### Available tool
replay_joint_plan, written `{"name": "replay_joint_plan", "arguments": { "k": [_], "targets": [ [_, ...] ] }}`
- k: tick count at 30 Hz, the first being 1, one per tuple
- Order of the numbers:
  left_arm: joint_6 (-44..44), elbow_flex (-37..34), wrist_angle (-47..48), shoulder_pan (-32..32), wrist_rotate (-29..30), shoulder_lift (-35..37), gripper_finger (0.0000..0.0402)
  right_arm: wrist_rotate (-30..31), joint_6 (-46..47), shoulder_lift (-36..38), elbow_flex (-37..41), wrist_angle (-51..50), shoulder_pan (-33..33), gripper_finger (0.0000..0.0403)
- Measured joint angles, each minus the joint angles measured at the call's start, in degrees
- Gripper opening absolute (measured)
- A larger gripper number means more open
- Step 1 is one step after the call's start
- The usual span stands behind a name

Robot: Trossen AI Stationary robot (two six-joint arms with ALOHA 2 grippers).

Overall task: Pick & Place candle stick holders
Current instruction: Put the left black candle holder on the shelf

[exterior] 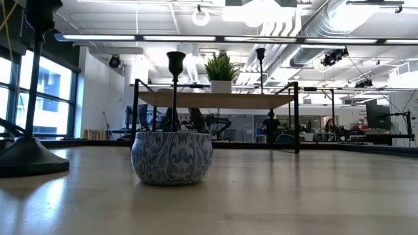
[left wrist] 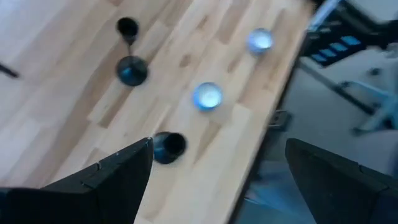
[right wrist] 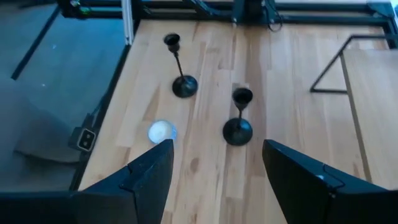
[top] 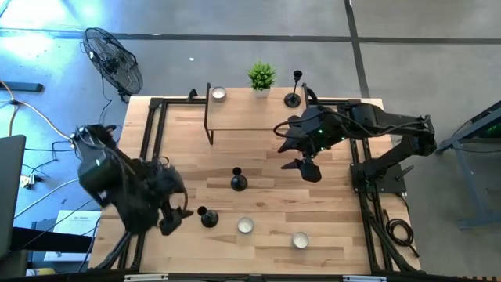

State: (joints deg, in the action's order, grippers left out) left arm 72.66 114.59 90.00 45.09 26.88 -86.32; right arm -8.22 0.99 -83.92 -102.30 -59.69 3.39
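- Left gripper (top: 182,216) — jaws apart, empty, near worktop's front-left corner.
- Nearest candle stick holder (top: 208,217) — upright, just beside it toward centre; left arm closer.
- Right gripper (top: 307,168) — jaws apart, empty, hovering mid-worktop.

Grey floor (top: 235,55) with a fan (top: 114,59); tall windows (exterior: 39,104), ceiling ducts (exterior: 339,26).

Three candlesticks (top: 209,217) (top: 239,181) (top: 293,98), three tealights (top: 246,225) (top: 300,240) (top: 218,93), one potted plant (top: 261,77).
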Motion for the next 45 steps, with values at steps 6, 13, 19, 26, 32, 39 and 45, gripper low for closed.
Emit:
{"name": "replay_joint_plan", "arguments": {
  "k": [6, 13, 19, 26, 32, 39, 45],
  "targets": [
    [12.06, -12.53, -0.31, 5.95, 2.01, -0.01, 0.0358, -2.41, 0.44, 0.0, 0.0, 3.86, 1.49, 0.024],
    [22.77, -24.09, -5.51, 11.49, 0.57, -0.03, 0.0358, -2.49, 0.69, -0.06, 0.0, 11.79, 4.03, 0.024],
    [21.86, -29.19, -15.56, 15.03, 5.52, -0.03, 0.0358, -2.46, 3.59, -0.11, 0.0, 18.07, 6.28, 0.024],
    [20.59, -35.16, -29.68, 15.29, 4.4, -0.09, 0.0358, -1.17, 7.71, -0.11, 0.0, 22.41, 9.31, 0.024],
    [20.18, -40.57, -34.61, 15.33, 8.71, -1.0, 0.0358, 0.54, 9.03, -0.13, 0.0, 24.09, 12.62, 0.024],
    [21.05, -45.34, -37.51, 15.71, 9.99, -4.81, 0.0358, -1.47, 3.12, -0.13, 0.0, 27.42, 15.87, 0.024],
    [25.23, -45.73, -37.9, 15.68, 10.12, -6.34, 0.0358, -4.83, 2.72, -0.13, 0.0, 27.4, 16.17, 0.024]
  ]
}}
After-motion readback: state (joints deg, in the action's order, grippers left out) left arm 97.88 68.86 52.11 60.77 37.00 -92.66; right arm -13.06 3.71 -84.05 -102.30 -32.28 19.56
